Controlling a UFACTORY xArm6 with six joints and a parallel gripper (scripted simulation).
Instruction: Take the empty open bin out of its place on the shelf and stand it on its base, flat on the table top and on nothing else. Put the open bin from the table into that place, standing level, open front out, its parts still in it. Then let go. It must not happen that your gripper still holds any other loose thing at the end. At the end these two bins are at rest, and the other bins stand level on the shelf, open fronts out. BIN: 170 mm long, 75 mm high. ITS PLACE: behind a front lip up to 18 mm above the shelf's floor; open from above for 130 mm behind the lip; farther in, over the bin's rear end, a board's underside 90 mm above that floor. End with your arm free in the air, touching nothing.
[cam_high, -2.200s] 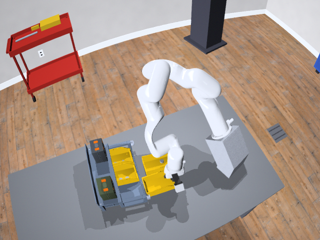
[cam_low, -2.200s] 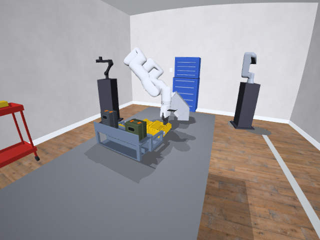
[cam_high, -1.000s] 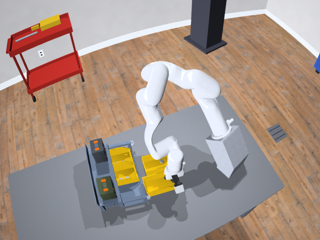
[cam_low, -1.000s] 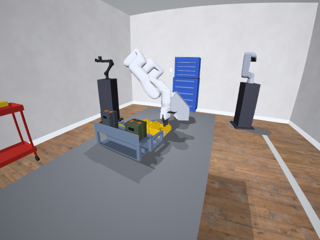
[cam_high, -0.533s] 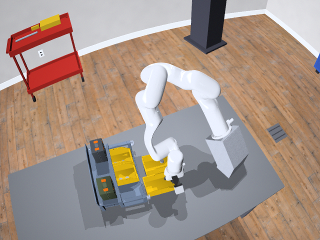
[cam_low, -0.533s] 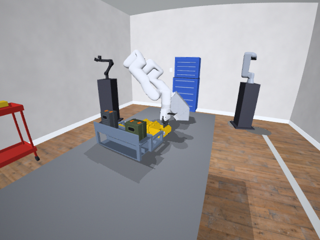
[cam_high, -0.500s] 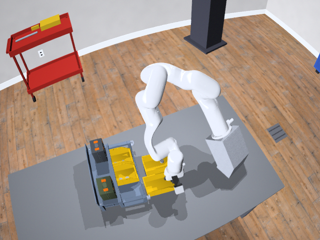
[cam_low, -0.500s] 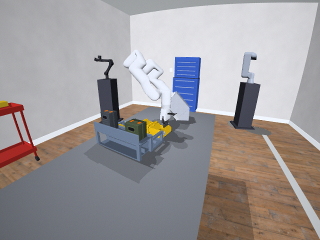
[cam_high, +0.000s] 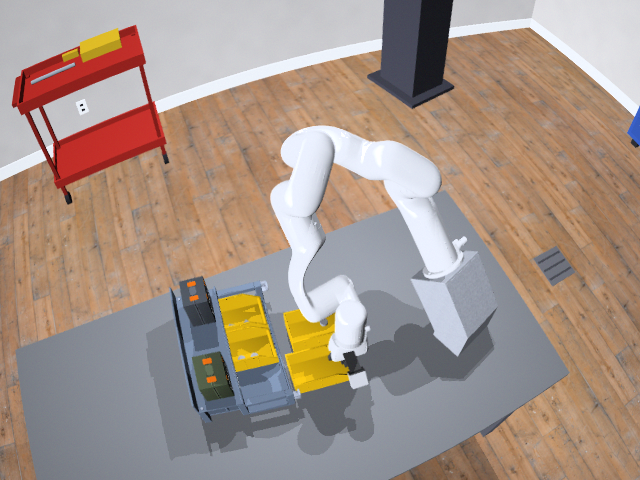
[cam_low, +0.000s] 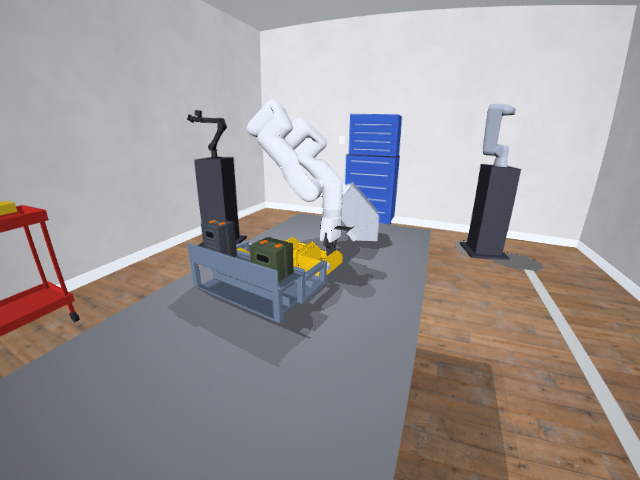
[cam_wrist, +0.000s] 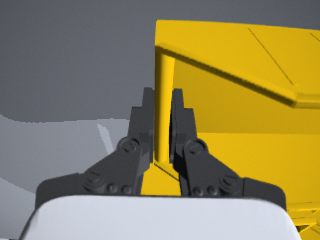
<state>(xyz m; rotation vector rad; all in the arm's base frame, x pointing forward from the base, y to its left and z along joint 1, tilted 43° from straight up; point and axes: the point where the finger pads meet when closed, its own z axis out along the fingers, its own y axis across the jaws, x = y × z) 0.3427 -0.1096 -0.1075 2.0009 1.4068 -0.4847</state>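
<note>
My gripper (cam_high: 354, 367) is shut on the thin front wall of a yellow open bin (cam_high: 315, 369), which looks empty in the wrist view (cam_wrist: 240, 125). The fingers clamp the wall's upright edge from both sides. This bin lies just in front of the grey shelf (cam_high: 232, 351), low over the table top; I cannot tell whether it touches it. A second yellow bin (cam_high: 305, 325) stands on the table beside it, partly hidden by my arm. Two yellow bins (cam_high: 247, 338) with small grey parts sit in the shelf. The shelf's near place (cam_high: 261, 379) holds no bin.
A black box (cam_high: 196, 301) and a green box (cam_high: 211, 376) stand on the shelf's top board. My arm's grey base block (cam_high: 454, 304) stands on the table to the right. A red cart (cam_high: 87, 98) and a black pedestal (cam_high: 413, 46) stand on the floor, far off.
</note>
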